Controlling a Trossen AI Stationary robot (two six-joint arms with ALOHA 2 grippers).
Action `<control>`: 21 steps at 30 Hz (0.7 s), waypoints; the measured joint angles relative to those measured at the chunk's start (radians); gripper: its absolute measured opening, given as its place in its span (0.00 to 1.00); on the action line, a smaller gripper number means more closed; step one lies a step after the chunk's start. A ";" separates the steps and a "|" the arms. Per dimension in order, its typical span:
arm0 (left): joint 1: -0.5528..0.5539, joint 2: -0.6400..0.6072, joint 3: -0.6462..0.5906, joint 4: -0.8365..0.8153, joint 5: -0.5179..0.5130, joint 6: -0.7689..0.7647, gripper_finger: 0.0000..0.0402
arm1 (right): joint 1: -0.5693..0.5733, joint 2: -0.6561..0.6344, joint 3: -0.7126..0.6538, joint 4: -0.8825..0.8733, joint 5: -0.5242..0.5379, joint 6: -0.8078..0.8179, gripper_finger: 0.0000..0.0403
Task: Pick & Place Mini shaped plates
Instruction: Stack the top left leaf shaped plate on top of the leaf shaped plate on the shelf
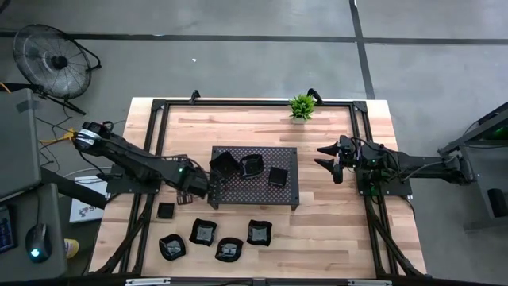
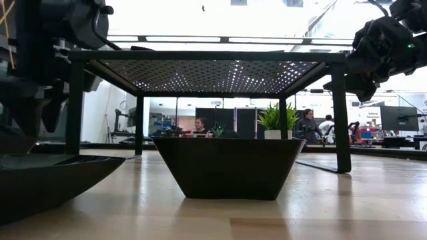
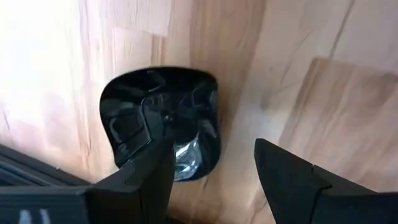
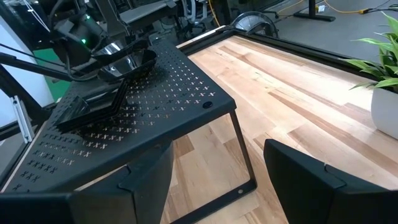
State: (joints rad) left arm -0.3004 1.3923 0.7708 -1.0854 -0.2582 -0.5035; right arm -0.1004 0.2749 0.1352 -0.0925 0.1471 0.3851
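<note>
- I look straight down on a pale butcher-block table [image 1: 333, 214] edged by a black frame, standing on a grey concrete floor with dark seams.
- A floor fan [image 1: 54, 59] stands off the far-left corner, and a small green plant [image 1: 302, 106] in a white pot sits at the far edge.
- From table height, I see a bright room beyond, with seated people [image 2: 308, 127] and screens well behind the table.
- A perforated black tray [image 1: 282, 195] stands raised on legs at the table's middle.
- Three mini shaped plates ride on it: a square one [image 1: 278, 176] lying flat toward the right, a rounded one [image 1: 252, 165] at the middle, and one [image 1: 224, 165] at the left end, tipped up on edge.
- Five more plates lie on the wood in front of the tray: a small square [image 1: 165, 210] at left, then a loose arc of four [image 1: 229, 250] wavy-rimmed ones.
- The left gripper [image 1: 208, 184] reaches to the tray's left end just beside the tipped plate; I cannot tell from above whether it touches it.
- Its wrist camera shows the fingers [image 3: 283, 171] parted wide, over a rounded-square plate [image 3: 155, 115] on the wood.
- The right gripper [image 1: 329, 159] hangs right of the tray, clear of it, pointing toward it, fingers [image 4: 298, 168] spread wide and holding nothing.
</note>
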 joint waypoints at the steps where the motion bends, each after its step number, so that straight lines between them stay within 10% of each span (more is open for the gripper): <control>1: 0.000 0.000 -0.007 0.001 -0.001 0.001 0.53 | 0.000 0.000 0.000 0.000 0.000 0.000 0.61; 21: 0.000 0.000 -0.111 0.067 0.017 0.002 0.53 | 0.000 0.000 0.000 0.000 0.000 0.000 0.61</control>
State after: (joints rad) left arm -0.3004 1.3922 0.6594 -1.0187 -0.2412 -0.5011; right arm -0.1003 0.2749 0.1352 -0.0922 0.1468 0.3851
